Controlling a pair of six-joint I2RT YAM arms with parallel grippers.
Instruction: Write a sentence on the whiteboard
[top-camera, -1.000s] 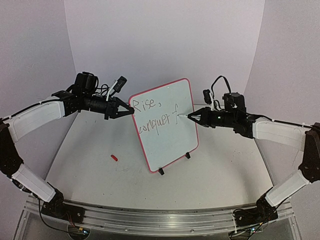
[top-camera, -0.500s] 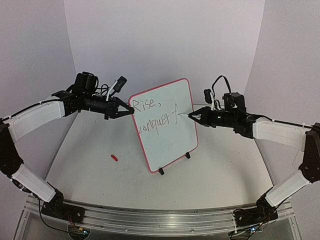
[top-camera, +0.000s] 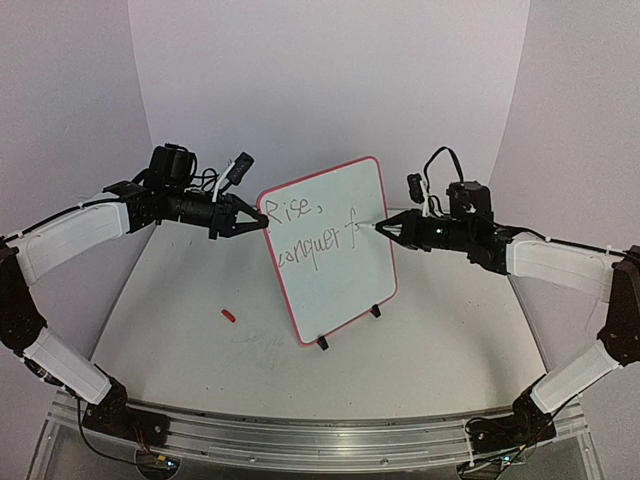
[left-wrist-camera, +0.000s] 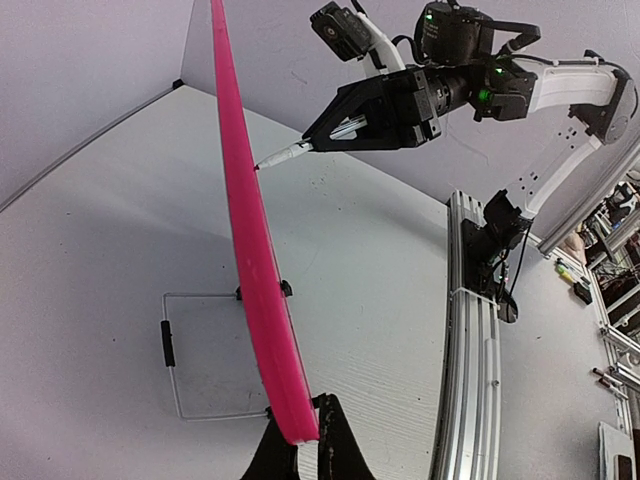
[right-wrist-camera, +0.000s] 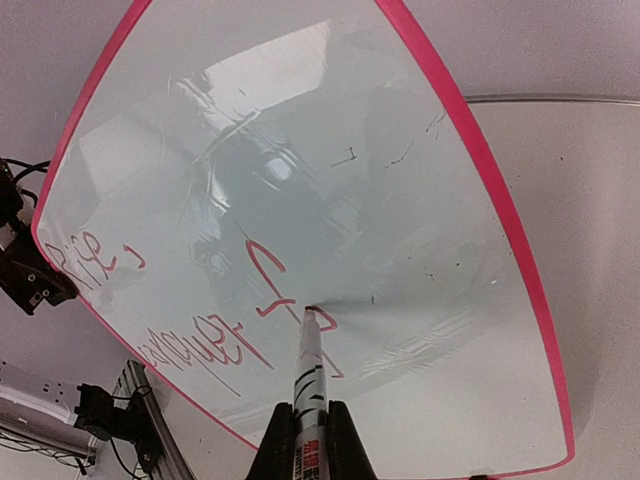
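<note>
— Red cap (top-camera: 229, 315) lies loose on the tabletop (top-camera: 450, 340), well left of the whiteboard (top-camera: 335, 290). Has anything moved?

— Barely. The board stands tilted back on its black feet (top-camera: 323, 343), where it was a second ago. The right jaws, clenched on the marker (right-wrist-camera: 311, 375), have drifted slightly up and toward the board's right rim. The sentence (top-camera: 312, 240) read "Rise, conquer f" then. Now what looks like a short fresh stroke sits just past the f.

— So the last word is under way?

— I'd judge so. It has only its first letter, and little room is left on that line before the rim.

— And the left side?

— The left jaws are clamped on the upper left corner of the red rim, steadying it, unchanged.

— What do the wrist cameras add?

— From overhead I can't tell whether the tip touches. The right wrist view shows it resting on the white surface beside the f, and the lettering looks red there rather than dark. The left wrist view looks along the board edge-on, with the rim pinched between its jaws. A thin wire frame (left-wrist-camera: 175, 400) lies on the tabletop at the board's foot, and the writing itself is hidden.
</note>
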